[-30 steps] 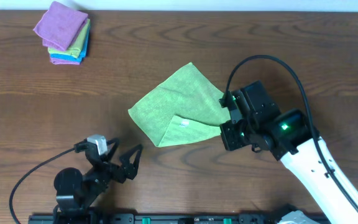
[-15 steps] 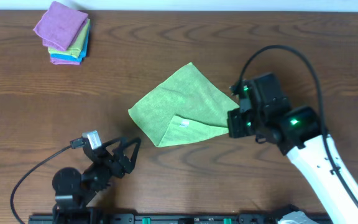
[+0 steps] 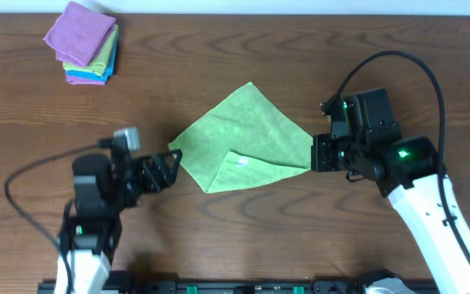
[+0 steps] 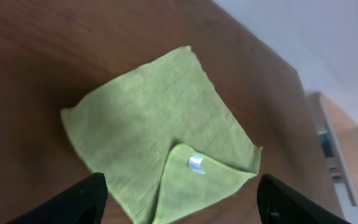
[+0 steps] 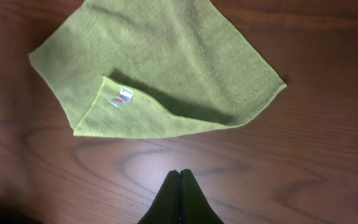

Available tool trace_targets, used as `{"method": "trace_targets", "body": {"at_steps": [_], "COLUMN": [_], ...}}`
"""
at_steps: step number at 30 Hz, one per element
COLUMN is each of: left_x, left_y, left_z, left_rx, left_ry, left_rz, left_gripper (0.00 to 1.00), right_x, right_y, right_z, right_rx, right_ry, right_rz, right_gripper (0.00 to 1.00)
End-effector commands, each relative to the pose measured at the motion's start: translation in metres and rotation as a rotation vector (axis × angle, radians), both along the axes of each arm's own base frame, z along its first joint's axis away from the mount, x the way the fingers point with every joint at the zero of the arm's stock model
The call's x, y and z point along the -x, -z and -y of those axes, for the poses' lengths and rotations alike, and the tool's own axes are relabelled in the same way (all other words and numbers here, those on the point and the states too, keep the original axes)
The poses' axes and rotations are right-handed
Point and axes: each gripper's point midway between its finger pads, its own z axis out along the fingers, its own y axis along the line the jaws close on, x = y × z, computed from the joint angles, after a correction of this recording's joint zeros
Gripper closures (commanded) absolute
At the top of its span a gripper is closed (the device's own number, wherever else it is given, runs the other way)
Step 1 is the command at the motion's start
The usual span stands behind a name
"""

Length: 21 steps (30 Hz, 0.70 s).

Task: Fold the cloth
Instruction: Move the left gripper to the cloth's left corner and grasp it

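A green cloth lies on the brown table, one corner folded over with a small white tag showing. It also shows in the left wrist view and the right wrist view. My left gripper is open and empty just left of the cloth's left corner; its fingers straddle the near edge in its own view. My right gripper is shut and empty, above bare table just off the cloth's right corner.
A stack of folded cloths, purple on top with green and blue below, sits at the far left back of the table. A pale wall and furniture show beyond the table's edge in the left wrist view.
My left arm moved level away from the front edge to the cloth's left corner. My right gripper drew back to the right, off the cloth.
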Motion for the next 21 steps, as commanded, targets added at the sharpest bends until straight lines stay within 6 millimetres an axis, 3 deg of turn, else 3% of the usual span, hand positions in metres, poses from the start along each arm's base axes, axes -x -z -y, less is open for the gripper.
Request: {"method": "trace_targets", "body": {"at_steps": [1, 9, 10, 12, 14, 21], "left_x": [-0.022, -0.052, -0.054, -0.055, -0.057, -0.057], "left_y": [-0.001, 0.039, 0.046, 0.057, 0.069, 0.095], "left_z": [0.001, 0.005, 0.004, 0.001, 0.002, 0.004], "left_rx": [-0.186, -0.660, -0.698, -0.747, -0.754, -0.718], "left_ry": [0.038, -0.035, -0.046, -0.055, -0.052, -0.094], "left_rz": [-0.001, -0.147, -0.156, -0.175, -0.202, -0.286], "left_gripper": [0.21, 0.20, 0.30, 0.65, 0.93, 0.94], "right_x": [-0.001, -0.003, -0.003, -0.002, -0.001, 0.001], "right_y": [-0.008, -0.009, -0.009, -0.009, -0.008, -0.007], "right_z": [0.000, -0.001, -0.001, 0.000, 0.000, 0.001], "right_rx": [-0.005, -0.008, -0.008, -0.004, 0.003, 0.010], "right_ry": [-0.018, -0.019, -0.019, -0.024, -0.035, -0.048], "right_rz": [0.032, 0.043, 0.041, 0.038, 0.036, 0.031], "right_gripper": [0.99, 0.98, 0.99, 0.98, 0.99, 0.99]}}
